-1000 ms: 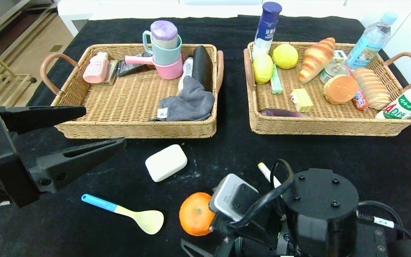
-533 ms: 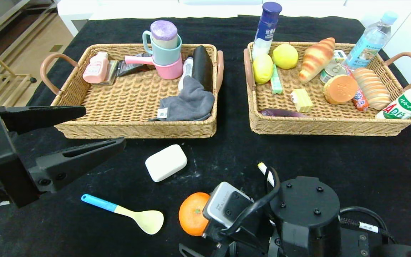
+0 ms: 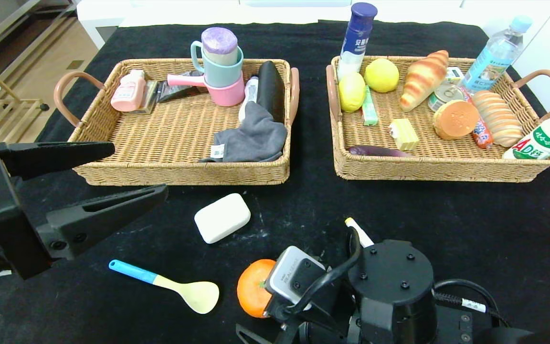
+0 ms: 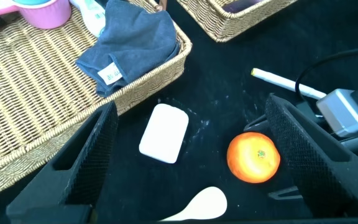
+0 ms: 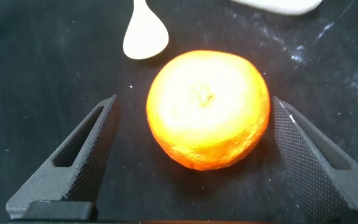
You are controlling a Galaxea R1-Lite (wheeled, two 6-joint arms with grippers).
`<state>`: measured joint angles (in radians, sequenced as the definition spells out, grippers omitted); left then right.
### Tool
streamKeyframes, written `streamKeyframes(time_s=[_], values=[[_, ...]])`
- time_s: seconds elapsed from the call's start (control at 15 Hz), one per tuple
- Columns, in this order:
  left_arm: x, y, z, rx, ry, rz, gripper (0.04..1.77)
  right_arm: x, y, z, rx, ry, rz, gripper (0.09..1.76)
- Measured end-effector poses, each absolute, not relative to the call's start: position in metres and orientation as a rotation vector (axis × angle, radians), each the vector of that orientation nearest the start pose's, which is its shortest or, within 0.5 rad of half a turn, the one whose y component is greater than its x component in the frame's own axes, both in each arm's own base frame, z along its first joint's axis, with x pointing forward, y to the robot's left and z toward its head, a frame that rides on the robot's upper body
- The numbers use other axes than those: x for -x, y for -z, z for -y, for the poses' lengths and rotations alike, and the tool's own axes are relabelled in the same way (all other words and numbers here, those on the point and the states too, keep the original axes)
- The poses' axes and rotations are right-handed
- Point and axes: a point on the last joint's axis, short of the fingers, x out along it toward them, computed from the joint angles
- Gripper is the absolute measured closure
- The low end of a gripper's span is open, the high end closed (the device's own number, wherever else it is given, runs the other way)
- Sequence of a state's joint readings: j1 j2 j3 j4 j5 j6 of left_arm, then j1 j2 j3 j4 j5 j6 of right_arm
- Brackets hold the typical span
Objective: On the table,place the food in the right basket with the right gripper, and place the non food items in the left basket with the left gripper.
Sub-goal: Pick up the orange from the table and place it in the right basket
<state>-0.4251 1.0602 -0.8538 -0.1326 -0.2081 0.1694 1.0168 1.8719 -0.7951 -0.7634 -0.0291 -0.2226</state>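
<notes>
An orange [image 3: 252, 288] lies on the black table near the front edge. My right gripper [image 5: 194, 101] is open and straddles it, one finger on each side with a gap to the orange [image 5: 207, 109]. Beyond it are a white soap bar [image 3: 222, 218] and a white pen; to its left is a blue-handled cream spoon [image 3: 170, 285]. My left gripper [image 3: 139, 170] hangs open at the left, above the table in front of the left basket [image 3: 179, 174]. The left wrist view looks down on the soap bar [image 4: 164, 133] and the orange [image 4: 253, 157].
The left basket holds cups, a grey cloth, a pink bottle and a black case. The right basket [image 3: 442, 169] holds lemons, breads, a can, bottles and a sausage. My right arm's wrist [image 3: 389, 291] covers the table's near middle.
My right arm has shifted left and towards the front edge, covering more of the orange. The orange has moved slightly the same way; the left arm and the other loose items have not moved.
</notes>
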Motion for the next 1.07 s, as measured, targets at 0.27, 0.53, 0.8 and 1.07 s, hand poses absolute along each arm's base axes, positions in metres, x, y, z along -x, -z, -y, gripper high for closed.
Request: streamKeyframes(time_s=[0.27,0.53,0.8,1.07], values=[[-0.127,-0.292,0.063,-0.172,0.638,-0.022,0.09,-0.182,-0.132,-0.289,0.362,-1.005,-0.166,0.14],[-0.128,-0.292,0.063,-0.172,0.639,-0.024,0.09,-0.186,-0.128,-0.292,0.361,-0.999,-0.164,0.14],[-0.128,-0.291,0.063,-0.173,0.639,-0.026,0.09,-0.190,-0.125,-0.296,0.359,-0.997,-0.159,0.14],[-0.128,-0.291,0.063,-0.172,0.639,-0.026,0.09,-0.192,-0.123,-0.299,0.360,-0.997,-0.162,0.14]])
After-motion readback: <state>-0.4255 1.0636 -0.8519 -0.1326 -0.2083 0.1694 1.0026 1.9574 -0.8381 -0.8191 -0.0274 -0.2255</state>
